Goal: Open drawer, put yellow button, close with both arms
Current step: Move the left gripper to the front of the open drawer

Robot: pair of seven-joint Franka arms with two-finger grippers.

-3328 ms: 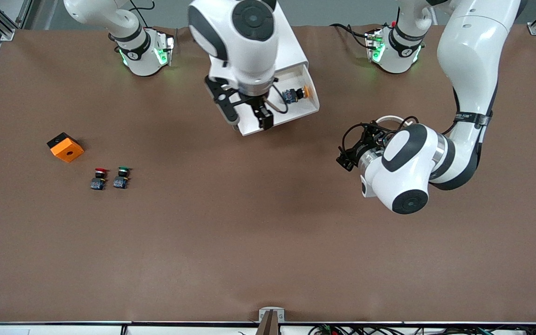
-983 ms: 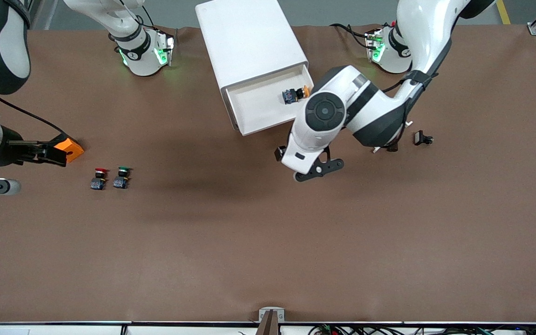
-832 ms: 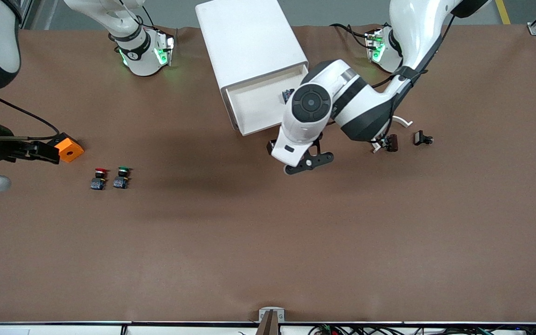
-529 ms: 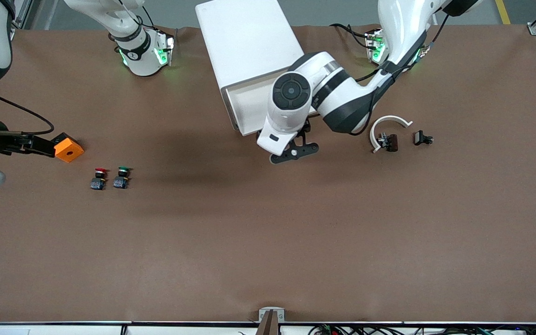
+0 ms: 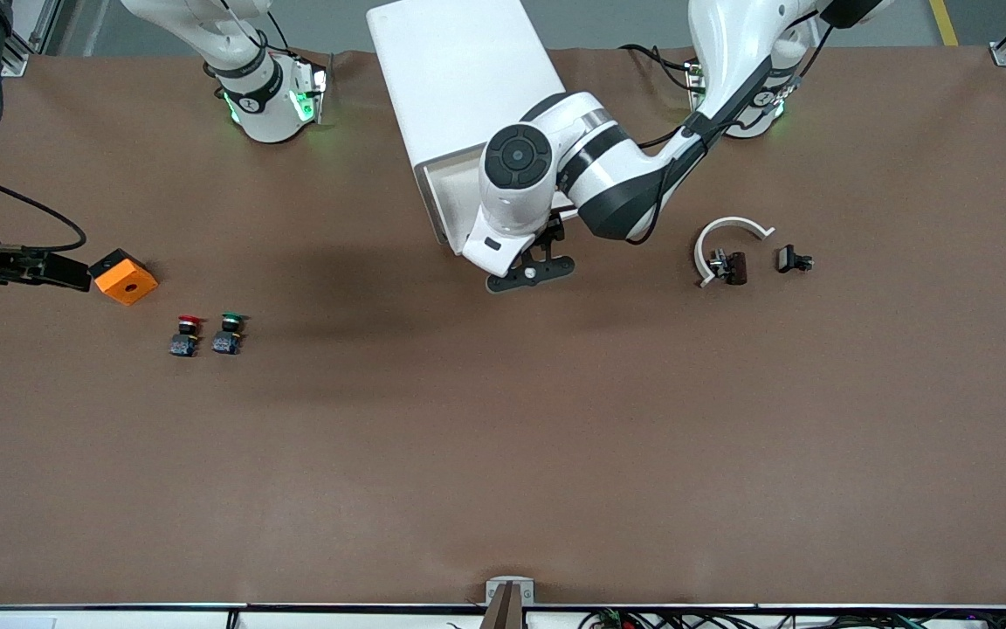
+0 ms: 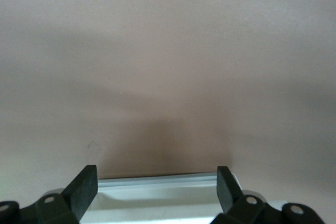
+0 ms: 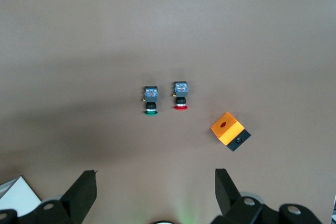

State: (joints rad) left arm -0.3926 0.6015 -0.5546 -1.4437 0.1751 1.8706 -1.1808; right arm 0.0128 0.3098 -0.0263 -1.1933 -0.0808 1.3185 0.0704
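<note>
Nearest the front camera on the brown surface (image 5: 503,437) stand the red-capped button (image 5: 186,335) and the green-capped button (image 5: 228,333), side by side toward the right arm's end, with an orange block (image 5: 123,277) a little farther from the camera. The right gripper (image 7: 156,187) hangs up at that end of the surface, over the ground just beside the block, fingers spread and holding nothing; that arm is drawing away from the block. Toward the left arm's end lie a white curved clip (image 5: 728,236) and a small black part (image 5: 793,259). Farther up the view comes what matters: the drawer (image 5: 448,203), the top one of the white cabinet (image 5: 459,79), stands pulled out toward the camera, and the left gripper (image 6: 157,184) sits right at its front lip, fingers spread wide with the pale front edge between them, empty. The left arm (image 5: 608,166) reaches across from its base, elbow bent, wrist folded down over the tray so that it hides the inside; I cannot see the yellow button from here. The drawer's long front edge runs crosswise to the push, so I'd judge the left arm, much the nearer, must press straight toward the cabinet.
</note>
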